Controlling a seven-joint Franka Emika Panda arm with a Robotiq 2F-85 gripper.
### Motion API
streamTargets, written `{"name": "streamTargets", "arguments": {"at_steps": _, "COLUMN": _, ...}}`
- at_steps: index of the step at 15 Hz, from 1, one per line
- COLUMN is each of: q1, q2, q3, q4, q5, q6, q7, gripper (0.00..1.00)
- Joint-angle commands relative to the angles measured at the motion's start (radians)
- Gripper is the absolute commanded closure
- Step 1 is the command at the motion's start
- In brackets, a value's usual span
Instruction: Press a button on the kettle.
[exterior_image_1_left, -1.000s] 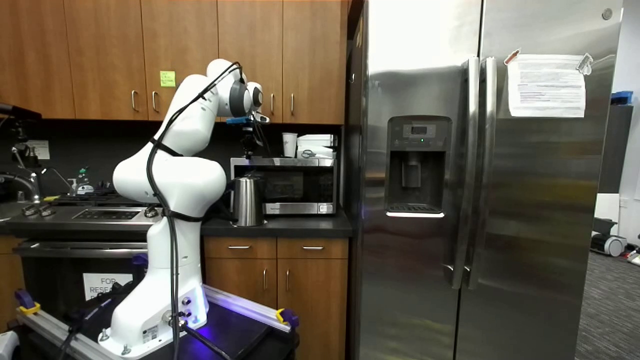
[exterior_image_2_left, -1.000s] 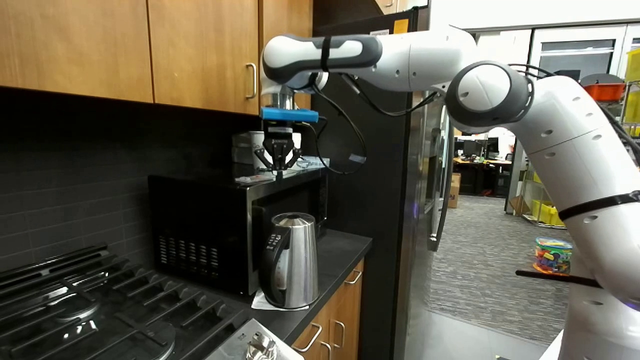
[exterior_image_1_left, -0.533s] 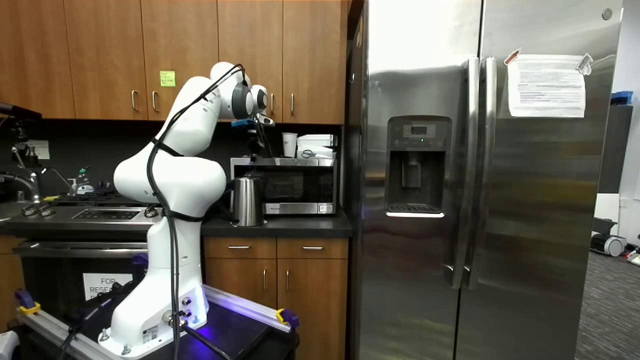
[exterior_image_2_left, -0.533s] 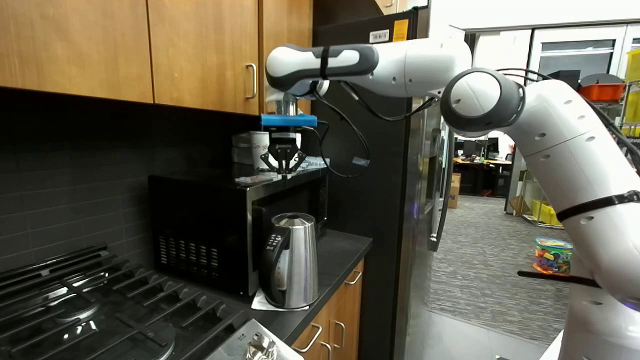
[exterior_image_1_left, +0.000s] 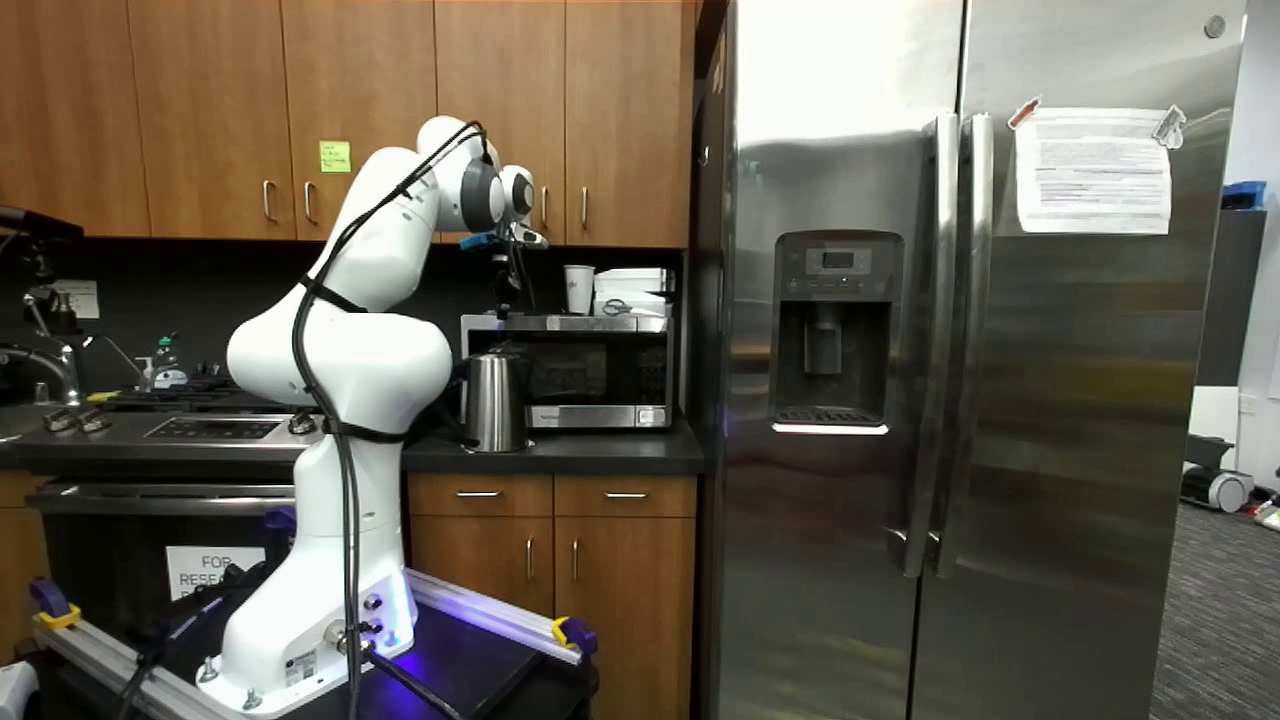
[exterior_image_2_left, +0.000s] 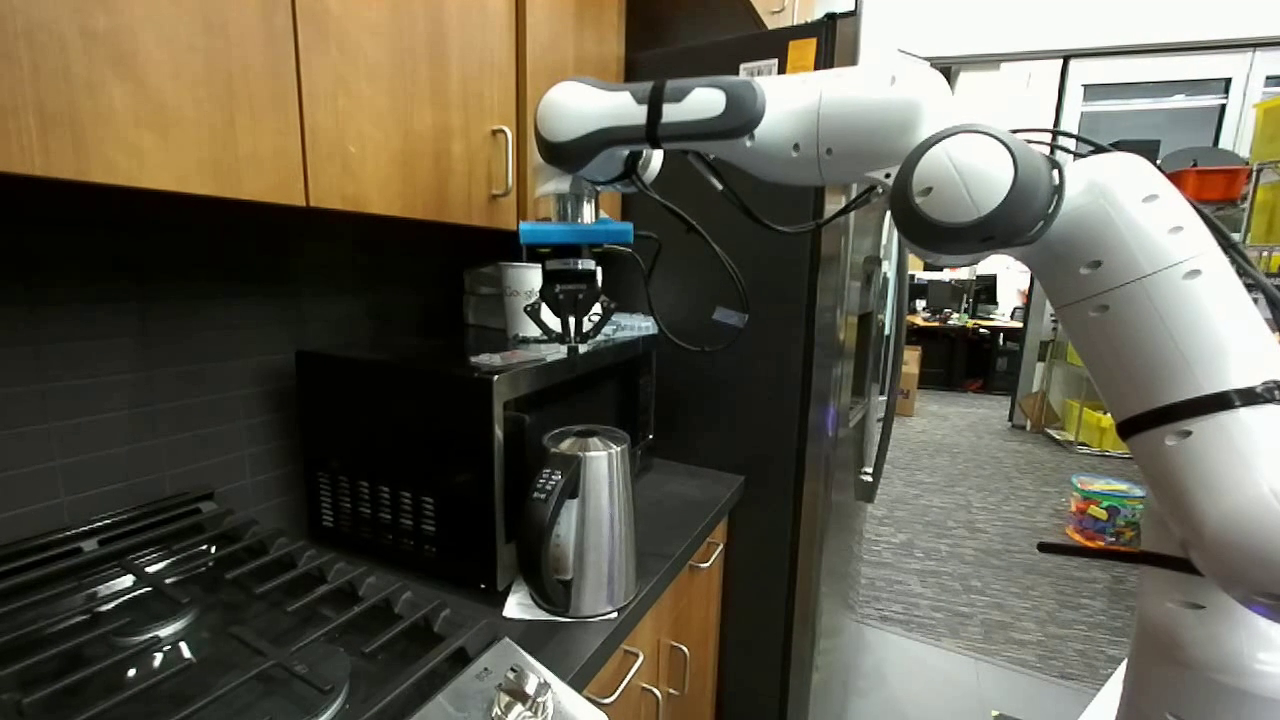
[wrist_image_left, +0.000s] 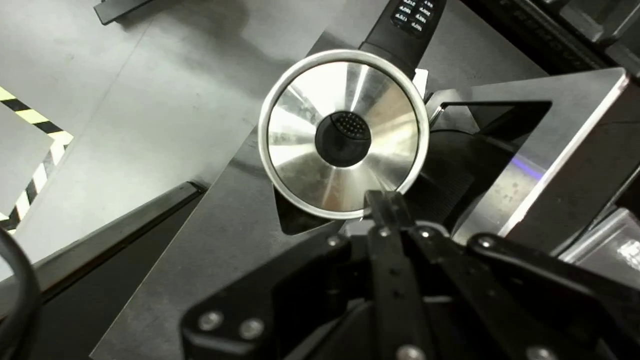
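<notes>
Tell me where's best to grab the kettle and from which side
Probably the handle, around its upright middle below the buttons, coming in level from the stove side: it bows out from the smooth, round body that way.

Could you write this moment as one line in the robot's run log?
gripper: shut, nothing held | place: above the kettle, not touching | kettle: upright by the microwave | button panel: nothing touching it

Kettle (exterior_image_2_left: 605, 530) on the desk (exterior_image_2_left: 695, 490) near its front edge, microwave (exterior_image_2_left: 400, 420) just behind, cup (exterior_image_1_left: 579, 290) on the microwave, stove (exterior_image_1_left: 130, 432) at the desk's left edge, refrigerator (exterior_image_1_left: 830, 560) beyond its right edge, fingers (wrist_image_left: 378, 206) above the kettle.
</notes>
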Motion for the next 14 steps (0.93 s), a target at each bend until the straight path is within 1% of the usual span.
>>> {"name": "streamTargets", "arguments": {"at_steps": 1, "q1": -0.011, "q2": -0.076, "q3": -0.001, "q4": -0.143, "q5": 0.016, "q6": 0.102, "q7": 0.025, "gripper": 1.00}}
{"name": "streamTargets", "arguments": {"at_steps": 5, "q1": -0.025, "q2": -0.187, "q3": -0.003, "q4": -0.349, "q5": 0.009, "q6": 0.241, "q7": 0.009, "gripper": 1.00}}
{"name": "streamTargets", "arguments": {"at_steps": 9, "q1": -0.043, "q2": -0.323, "q3": -0.004, "q4": -0.543, "q5": -0.001, "q6": 0.274, "q7": -0.017, "gripper": 1.00}}
{"name": "streamTargets", "arguments": {"at_steps": 11, "q1": -0.043, "q2": -0.391, "q3": -0.011, "q4": -0.638, "q5": -0.010, "q6": 0.314, "q7": -0.038, "gripper": 1.00}}
{"name": "streamTargets", "arguments": {"at_steps": 14, "q1": -0.048, "q2": -0.466, "q3": 0.000, "q4": -0.786, "q5": -0.030, "q6": 0.476, "q7": -0.066, "gripper": 1.00}}
